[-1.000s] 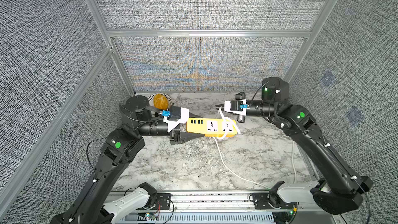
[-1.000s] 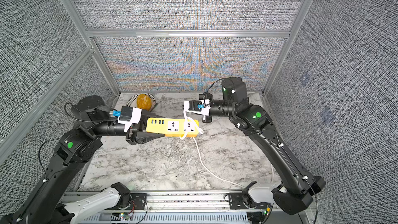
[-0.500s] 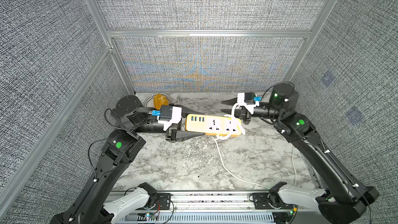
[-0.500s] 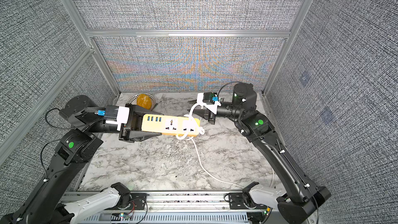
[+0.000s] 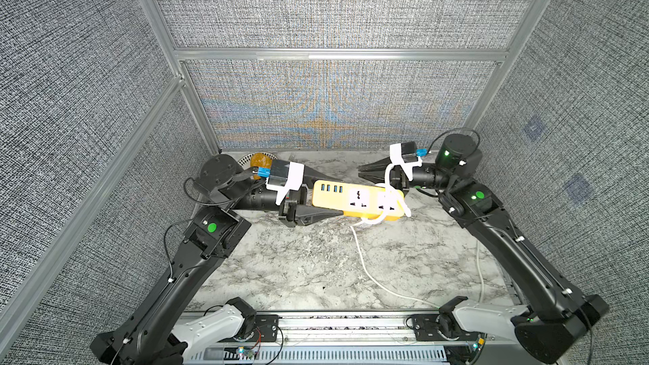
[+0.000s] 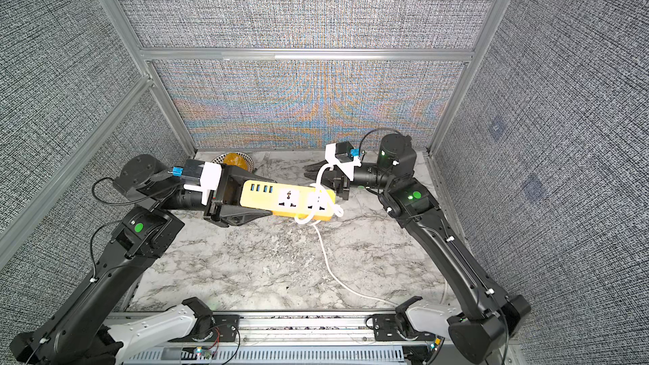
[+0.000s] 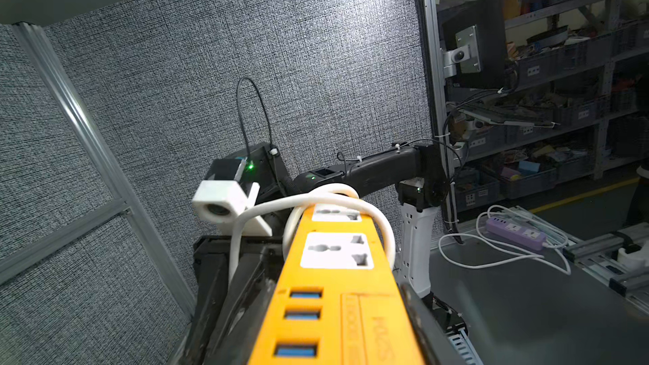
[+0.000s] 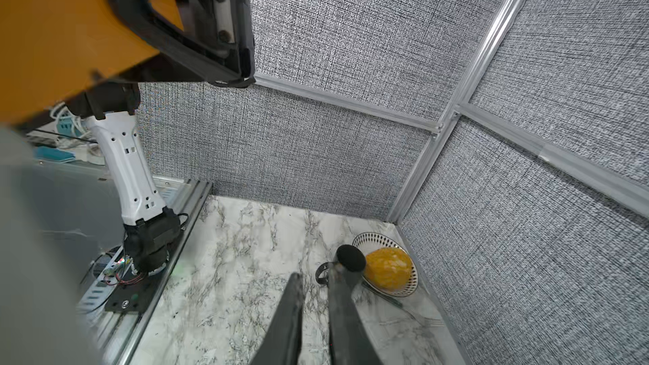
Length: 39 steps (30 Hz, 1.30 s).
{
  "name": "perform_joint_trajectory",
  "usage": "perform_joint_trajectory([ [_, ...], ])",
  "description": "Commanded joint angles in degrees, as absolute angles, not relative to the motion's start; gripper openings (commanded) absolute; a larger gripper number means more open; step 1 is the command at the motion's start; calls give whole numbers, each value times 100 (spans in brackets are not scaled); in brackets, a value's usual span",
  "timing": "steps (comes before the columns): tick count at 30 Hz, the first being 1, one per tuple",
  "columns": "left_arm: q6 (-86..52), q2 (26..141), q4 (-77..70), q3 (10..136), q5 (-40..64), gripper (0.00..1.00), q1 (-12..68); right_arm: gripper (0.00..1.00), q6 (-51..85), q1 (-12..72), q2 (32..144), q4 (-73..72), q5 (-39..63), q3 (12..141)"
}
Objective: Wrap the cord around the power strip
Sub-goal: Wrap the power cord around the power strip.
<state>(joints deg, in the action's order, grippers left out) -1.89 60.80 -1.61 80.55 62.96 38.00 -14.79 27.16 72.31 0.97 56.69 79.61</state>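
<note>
While the left gripper keeps its clamp, right gripper: in nearly the same place as a second ago; its fingers, spread half a second ago, are now narrow.
Power strip: held off the marble table between the left fingers at its USB end; the socket end juts past those fingertips, just beside the right fingers, and has shifted slightly toward them.
Cord: looped around the socket end; one strand rises to the roots of the right fingers, pinched there or not, cannot tell.
Around: speckled orange fruit on a patterned plate, fork beside it, well behind the left fingers.
In the way: white camera mount covers the right finger roots in both top views.
Right wrist view only: a slit between the right fingertips, nothing in it.
Left wrist view only: purple power strip outside the cell.
Top views only: the cord's tail trailing across the table.
</note>
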Motion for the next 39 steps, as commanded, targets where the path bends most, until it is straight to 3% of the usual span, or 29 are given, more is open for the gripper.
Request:
perform_joint_trajectory([
  [1,-501,6130,-914,8182,6443,0,3967,20,-521,2751,7411,-1078,6048,7801],
  [5,-430,6111,-1406,8148,6029,0,4061,33,242,2873,7533,-1986,6082,7401],
  [9,-266,6064,-1843,8005,5382,0,4096,36,755,2893,7509,-2468,6075,7009],
  [10,-264,6060,-1942,7954,5192,0,4096,34,886,2892,7502,-2605,6077,6917],
  [13,-249,6049,-2258,7787,4727,0,4104,4,1244,2896,7544,-2856,6154,6741],
  [14,-274,6068,-2380,7740,4616,0,4112,0,1375,2899,7602,-2963,6203,6692],
  [24,-119,6261,-3153,7520,3140,0,4167,0,1824,3537,7963,-3422,5621,6323],
  [27,157,6263,-3264,7395,2587,0,4167,14,1859,3583,7914,-3480,5302,6170],
  [31,401,6270,-3266,7313,2234,0,4168,16,2051,3650,7802,-3763,5027,5887],
  [39,551,6103,-2970,7203,2309,0,4166,30,2164,3647,7576,-3895,4941,5577],
])
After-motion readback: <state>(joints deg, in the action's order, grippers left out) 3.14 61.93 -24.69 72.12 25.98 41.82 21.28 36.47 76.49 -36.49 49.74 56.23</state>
